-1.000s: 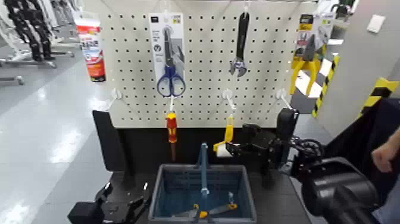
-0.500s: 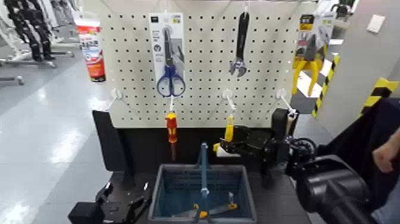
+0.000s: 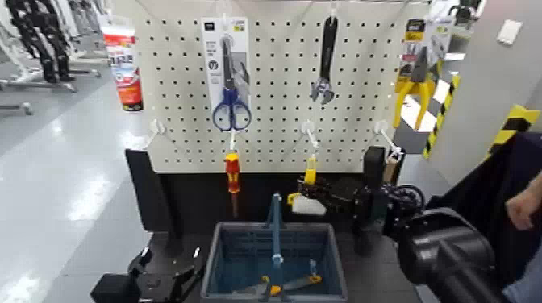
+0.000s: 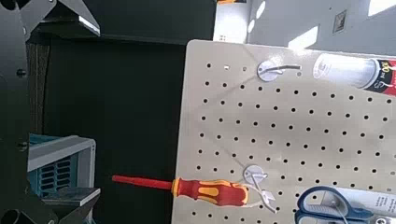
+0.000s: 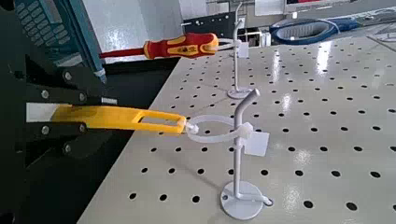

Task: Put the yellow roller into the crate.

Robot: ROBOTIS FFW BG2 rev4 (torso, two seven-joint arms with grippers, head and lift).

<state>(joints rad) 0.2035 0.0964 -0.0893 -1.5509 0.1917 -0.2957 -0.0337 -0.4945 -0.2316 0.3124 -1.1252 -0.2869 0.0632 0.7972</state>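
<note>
The yellow roller (image 3: 310, 172) hangs from a pegboard hook, its white fluffy cylinder (image 3: 308, 206) at the bottom, just above and behind the crate (image 3: 226, 266). My right gripper (image 3: 305, 193) reaches in from the right and is shut on the roller. The right wrist view shows the yellow handle (image 5: 121, 118) clamped between the black fingers (image 5: 51, 91) of the right gripper (image 5: 86, 119), its end loop still around the white hook (image 5: 233, 131). My left gripper (image 3: 165, 278) rests low at the front left, open, away from the roller.
On the pegboard (image 3: 274, 137) hang a red-and-yellow screwdriver (image 3: 232, 171), blue scissors (image 3: 231, 109), a wrench (image 3: 325, 64) and yellow pliers (image 3: 415, 85). A yellow-handled tool (image 3: 282, 284) lies in the crate beside its upright handle (image 3: 276, 226). A person's hand (image 3: 524, 205) shows at the right edge.
My right gripper has moved left to the roller and its fingers have shut on the yellow handle. The left arm has stayed put.
</note>
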